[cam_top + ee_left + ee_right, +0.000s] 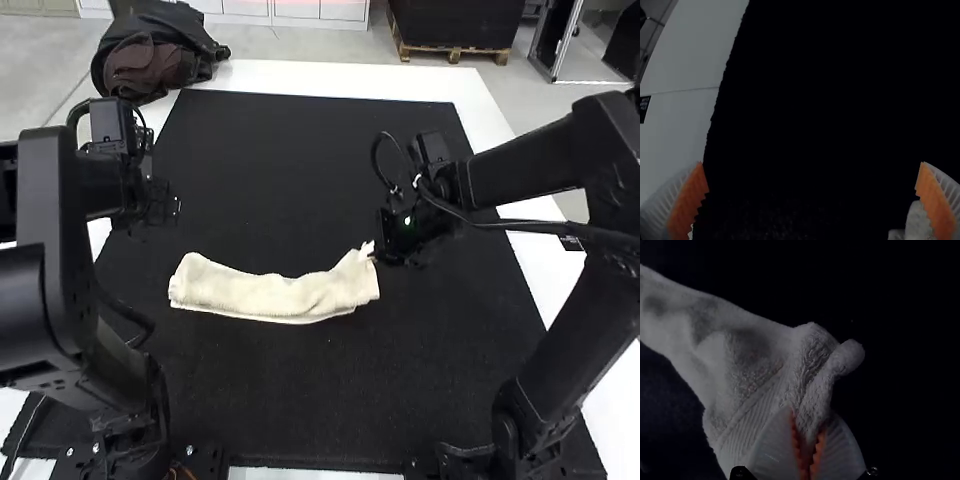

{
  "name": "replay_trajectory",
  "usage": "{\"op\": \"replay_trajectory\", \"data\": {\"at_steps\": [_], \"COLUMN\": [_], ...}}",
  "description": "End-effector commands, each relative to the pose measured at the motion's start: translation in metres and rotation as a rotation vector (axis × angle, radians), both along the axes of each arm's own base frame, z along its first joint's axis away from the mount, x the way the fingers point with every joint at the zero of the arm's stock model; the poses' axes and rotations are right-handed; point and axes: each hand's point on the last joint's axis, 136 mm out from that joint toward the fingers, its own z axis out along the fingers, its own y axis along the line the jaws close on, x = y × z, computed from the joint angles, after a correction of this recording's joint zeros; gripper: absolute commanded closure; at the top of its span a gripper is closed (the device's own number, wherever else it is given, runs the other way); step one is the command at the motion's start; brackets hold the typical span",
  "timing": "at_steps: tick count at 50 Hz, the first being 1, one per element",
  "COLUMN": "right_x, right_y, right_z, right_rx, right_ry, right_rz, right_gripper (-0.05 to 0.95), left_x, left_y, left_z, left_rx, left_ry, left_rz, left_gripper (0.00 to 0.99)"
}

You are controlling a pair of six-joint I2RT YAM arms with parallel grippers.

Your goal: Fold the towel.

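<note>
The cream towel (270, 292) lies as a long, narrow, slightly wrinkled strip across the mat, its layers hard to count. My right gripper (378, 252) is at the strip's right end, where a corner is pinched up. In the right wrist view, my right gripper (808, 442) is shut on a bunched bit of the towel (752, 360), with a ribbed band beside the fingers. My left gripper (160, 205) is beyond the towel's left end, over the mat. Its fingers stand wide apart in the left wrist view, the gripper (812, 185) open, with a bit of towel (918, 222) beside one finger.
A black mat (300, 170) covers most of the white table (490, 95). A dark bag or jacket (155, 55) lies at the table's far left corner. Both arms rise at the sides, with cables hanging near them.
</note>
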Motion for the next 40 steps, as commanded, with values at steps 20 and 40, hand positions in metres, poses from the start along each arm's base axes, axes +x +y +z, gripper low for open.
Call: {"op": "replay_trajectory", "data": {"at_steps": [20,40], "right_x": [-0.019,-0.022], "right_y": [0.073,0.130], "right_z": [0.055,0.062], "right_rx": [0.156,0.195], "right_ry": [-0.034,-0.076], "right_rz": [0.138,0.257], "right_gripper": [0.93,0.93], "left_x": [0.009,-0.005], "left_y": [0.017,0.053], "left_z": [0.033,0.054], "left_rx": [0.039,0.081], "left_ry": [-0.099,-0.166], "left_rz": [0.080,0.216], "left_gripper": [0.025,0.025]}}
